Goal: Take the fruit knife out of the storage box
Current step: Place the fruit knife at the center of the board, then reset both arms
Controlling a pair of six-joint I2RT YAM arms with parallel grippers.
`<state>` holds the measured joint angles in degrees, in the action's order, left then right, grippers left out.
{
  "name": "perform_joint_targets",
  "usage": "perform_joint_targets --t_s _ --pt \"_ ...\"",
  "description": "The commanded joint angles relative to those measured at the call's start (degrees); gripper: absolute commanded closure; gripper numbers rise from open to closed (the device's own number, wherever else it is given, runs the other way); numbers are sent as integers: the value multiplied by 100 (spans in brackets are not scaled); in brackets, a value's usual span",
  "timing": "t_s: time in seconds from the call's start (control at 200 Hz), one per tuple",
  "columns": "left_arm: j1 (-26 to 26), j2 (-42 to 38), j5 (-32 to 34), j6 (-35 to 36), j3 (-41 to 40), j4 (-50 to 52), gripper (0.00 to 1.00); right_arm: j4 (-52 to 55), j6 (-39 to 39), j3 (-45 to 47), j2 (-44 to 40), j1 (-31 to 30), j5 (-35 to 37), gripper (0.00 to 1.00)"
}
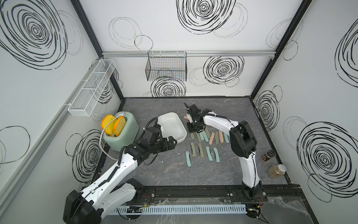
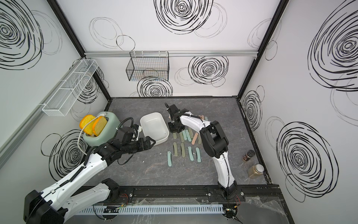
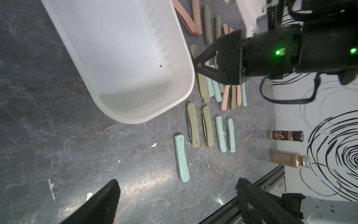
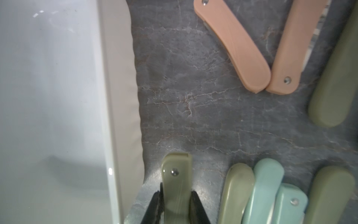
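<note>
My right gripper (image 4: 175, 195) pinches the olive fruit knife (image 4: 175, 174) low over the table (image 4: 193, 116), at three o'clock of the bare storage box (image 1: 170, 126); I judge set-down is in hand, release next.

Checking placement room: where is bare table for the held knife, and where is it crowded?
Bare: the table between the near knife row and front rail, and behind the storage box. Crowded: right of the box, knives packed together around the right gripper.

Grey marbled tabletop (image 1: 174, 174): white storage box (image 1: 170, 124), green toaster (image 1: 131, 124), rows of folded fruit knives (image 1: 188, 159), two spice jars (image 1: 277, 170).
</note>
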<state>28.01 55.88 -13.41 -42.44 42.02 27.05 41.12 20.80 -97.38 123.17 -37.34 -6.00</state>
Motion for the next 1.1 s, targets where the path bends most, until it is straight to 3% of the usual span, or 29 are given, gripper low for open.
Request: perform_joint_targets --t_s 0.0,0.16,0.22,0.32,0.51,0.62,0.885,1.01,1.095 --pt "22 -85 143 111 131 27 2 -116 6 -112 216 68 1 81" --pt "14 -89 215 215 194 103 2 -77 -87 -232 471 86 79 75" --pt "-10 -91 247 296 247 162 2 -78 -104 -236 501 87 97 69" --pt "-83 -112 284 529 368 314 2 -67 -106 -225 451 85 141 46" --pt "-462 -434 597 915 544 599 2 -48 -53 -130 -42 87 -14 30" --pt "-856 -760 859 1040 457 398 2 -134 34 99 -664 87 -53 0" --pt "-1209 -1483 2509 1552 -596 -965 2 -737 128 1800 -3046 492 553 1" --pt "-1297 -1737 3446 2032 -1227 -2072 2 -1178 -21 2921 -4335 1251 1105 1" --pt "-1342 -1750 3872 2333 -1772 -3076 2 -1573 -157 3633 -4972 2147 1128 1"
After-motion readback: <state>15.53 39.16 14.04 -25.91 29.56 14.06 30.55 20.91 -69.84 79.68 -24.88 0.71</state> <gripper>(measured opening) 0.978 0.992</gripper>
